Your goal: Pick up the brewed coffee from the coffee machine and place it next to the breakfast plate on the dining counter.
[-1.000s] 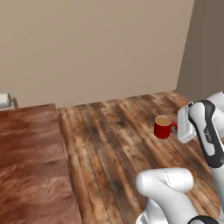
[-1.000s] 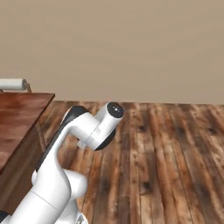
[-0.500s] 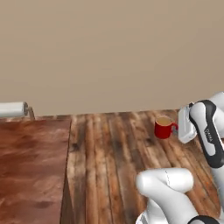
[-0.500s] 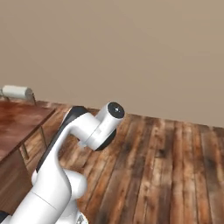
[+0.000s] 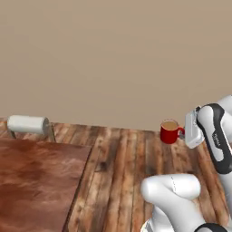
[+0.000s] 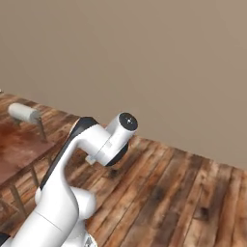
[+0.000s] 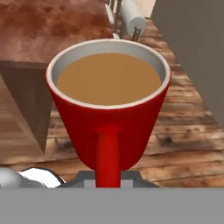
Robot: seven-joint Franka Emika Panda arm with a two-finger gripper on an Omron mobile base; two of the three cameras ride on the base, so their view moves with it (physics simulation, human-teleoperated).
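Gripper (image 5: 185, 132) clamped on red mug (image 5: 170, 132) handle, mug upright w/ coffee, carried above wood floor (image 5: 127, 167), well right of dining counter (image 5: 36, 181); white chair (image 5: 27, 124) at counter's far edge.

**Two base cameras behind the arm, one on the hand**

Both base views look forward and down from behind the gripper (image 5: 185, 132), sharing the plank floor (image 5: 122, 158), beige wall (image 6: 144, 58) and chair (image 5: 28, 124). The hand view peers closely along the gripper at the mug (image 7: 108, 105).
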